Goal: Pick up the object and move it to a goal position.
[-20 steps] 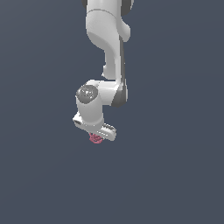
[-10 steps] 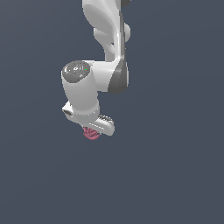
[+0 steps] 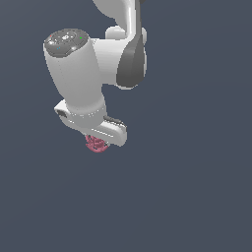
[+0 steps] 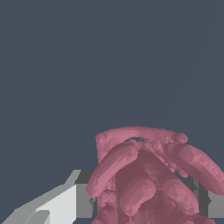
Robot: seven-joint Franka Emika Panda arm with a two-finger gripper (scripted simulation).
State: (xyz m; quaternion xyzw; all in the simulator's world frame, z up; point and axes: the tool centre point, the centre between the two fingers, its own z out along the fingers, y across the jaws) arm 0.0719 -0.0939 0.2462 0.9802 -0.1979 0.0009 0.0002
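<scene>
Pink lump pinched in my gripper

My fingers (image 4: 83, 199) clamp the object (image 4: 148, 183), its lower part cropped at my wrist. From outside, my gripper (image 3: 98, 142) hides most of it; only a ridged edge shows beneath, against plain grey.

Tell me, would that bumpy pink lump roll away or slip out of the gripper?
The lump is roundish, so it would probably roll if set down loose. Its ridges likely give the fingers something to catch, so slipping seems unlikely. It looks stiff: hanging under the gripper, it shows no sagging.
</scene>
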